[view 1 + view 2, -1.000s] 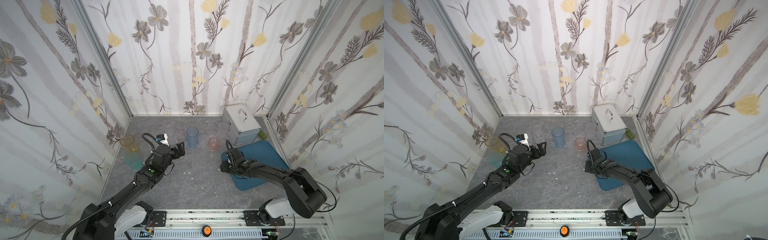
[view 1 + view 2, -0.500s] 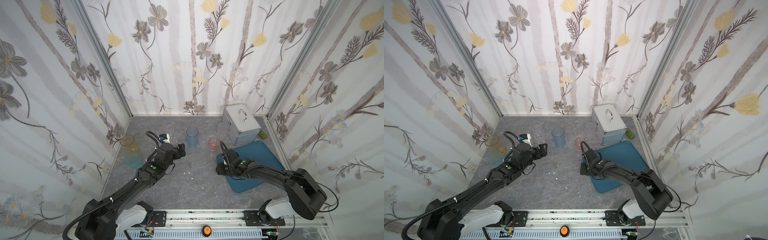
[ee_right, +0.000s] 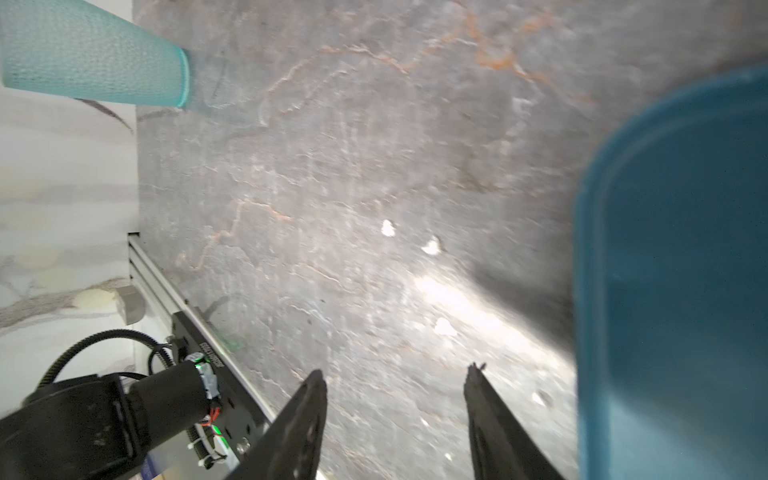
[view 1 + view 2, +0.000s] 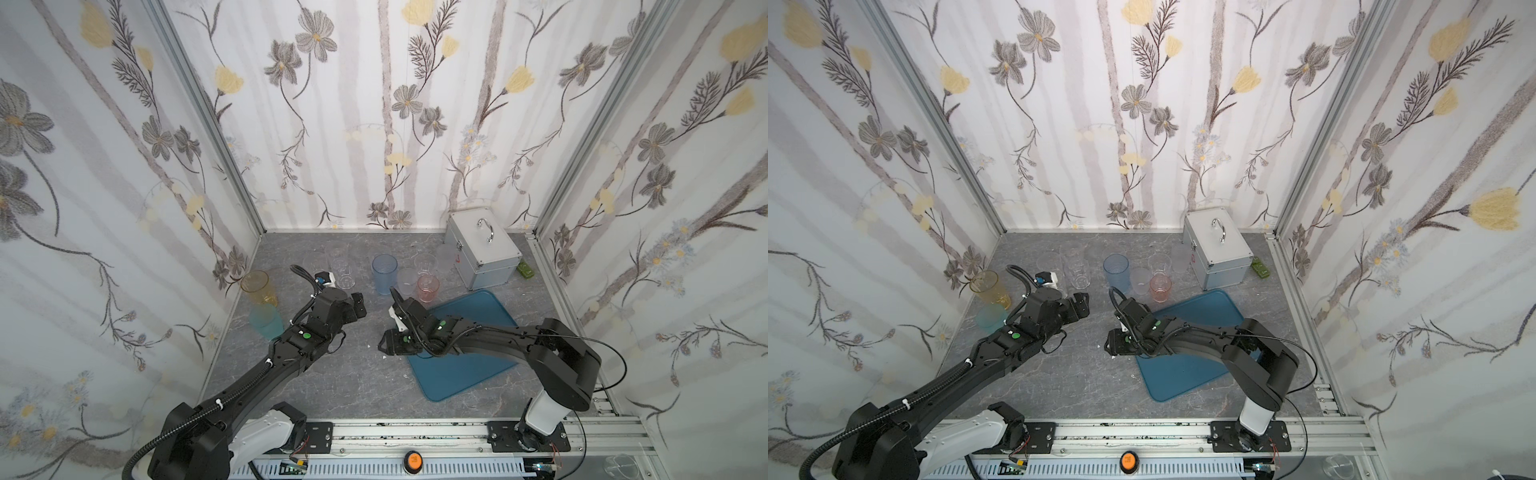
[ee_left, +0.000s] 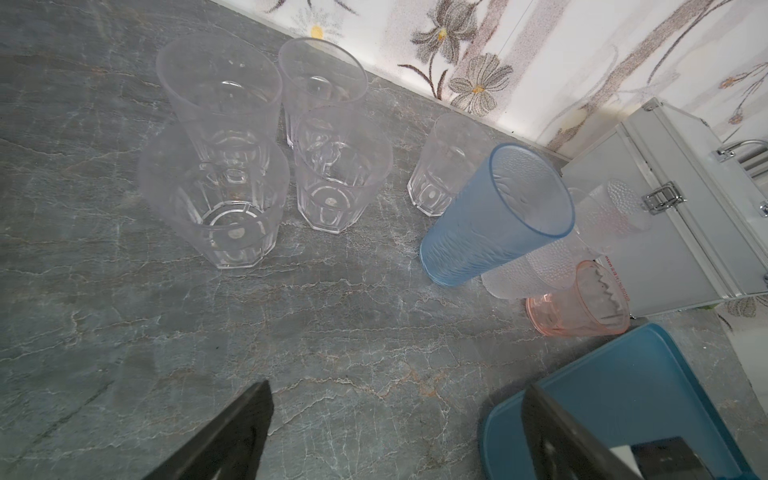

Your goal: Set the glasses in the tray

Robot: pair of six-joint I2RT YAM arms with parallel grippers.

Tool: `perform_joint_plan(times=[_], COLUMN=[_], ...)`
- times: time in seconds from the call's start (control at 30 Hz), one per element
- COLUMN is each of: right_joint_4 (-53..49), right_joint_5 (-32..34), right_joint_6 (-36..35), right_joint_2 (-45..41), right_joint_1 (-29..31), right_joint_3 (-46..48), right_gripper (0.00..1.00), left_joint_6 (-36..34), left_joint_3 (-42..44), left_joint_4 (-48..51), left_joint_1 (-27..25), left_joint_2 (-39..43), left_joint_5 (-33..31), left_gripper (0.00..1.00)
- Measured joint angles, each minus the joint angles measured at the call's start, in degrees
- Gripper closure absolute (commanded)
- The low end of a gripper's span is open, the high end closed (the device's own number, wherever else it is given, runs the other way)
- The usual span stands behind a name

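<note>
left gripper [image 4: 360, 305] hovering near clear faceted tumblers [image 5: 332, 174], fingers standing wide apart | right gripper [image 4: 383, 345] hovering beside flat teal-blue rectangular tray [image 4: 469, 370], fingers standing apart

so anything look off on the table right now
Small white flecks lie on the grey table beside the teal-blue tray, which sits askew to the table edges. What the flecks are is unclear.

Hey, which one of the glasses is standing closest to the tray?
The pink glass, just beyond the far rim of the tray; it is the only pink one, and the blue glass stands farther back.
</note>
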State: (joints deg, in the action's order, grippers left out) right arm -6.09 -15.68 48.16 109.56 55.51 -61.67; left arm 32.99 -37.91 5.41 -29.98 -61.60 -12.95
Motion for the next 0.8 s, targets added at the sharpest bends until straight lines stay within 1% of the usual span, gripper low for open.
perform_joint_plan(times=[0.1, 0.2, 0.33, 0.43, 0.5, 0.6, 0.67, 0.73, 0.8], right_joint_4=[1.8, 3.9, 3.0, -0.9, -4.7, -8.0, -9.3, -9.5, -9.1], right_joint_5=[-2.4, -4.4, -4.8, -0.2, 2.0, 4.8, 5.4, 5.7, 5.5], right_joint_6=[0.8, 0.7, -1.0, -3.4, -5.5, -7.7, -8.2, -8.2, -8.1], right_joint_2=[2.3, 0.4, -7.6, -13.9, -16.0, -16.5, -15.3, -13.1, -9.2], right_joint_1=[-0.2, -1.7, -7.5, -13.9, -14.9, -13.5, -11.1, -8.3, -4.8], right_joint_3=[-5.1, -5.1, 3.5, 10.5, 12.2, 13.0, 13.1, 12.7, 11.1], right_gripper=[0.44, 0.44, 0.43, 0.43, 0.43, 0.46, 0.48, 0.53, 0.6], left_joint_6=[0.0, 0.0, 0.2, 1.2, 1.7, 2.2, 2.8, 3.3, 3.6], left_joint_3=[-0.7, -1.2, -0.9, -0.6, -0.9, -1.8, -1.8, -1.8, -1.5], left_joint_4=[1.2, 2.6, 3.4, 3.8, 3.9, 3.4, 2.7, 2.3, 1.5], left_joint_1=[0.7, 1.5, 1.5, -0.7, -3.3, -6.6, -7.0, -7.1, -7.1], left_joint_2=[0.1, 0.9, 1.8, 0.7, -1.2, -3.9, -4.8, -5.1, -4.5], left_joint_5=[0.1, 0.2, 1.0, 1.3, 1.4, 1.6, 1.8, 1.5, 1.1], left_gripper=[0.04, 0.06, 0.07, 0.07, 0.06, 0.06, 0.06, 0.06, 0.05])
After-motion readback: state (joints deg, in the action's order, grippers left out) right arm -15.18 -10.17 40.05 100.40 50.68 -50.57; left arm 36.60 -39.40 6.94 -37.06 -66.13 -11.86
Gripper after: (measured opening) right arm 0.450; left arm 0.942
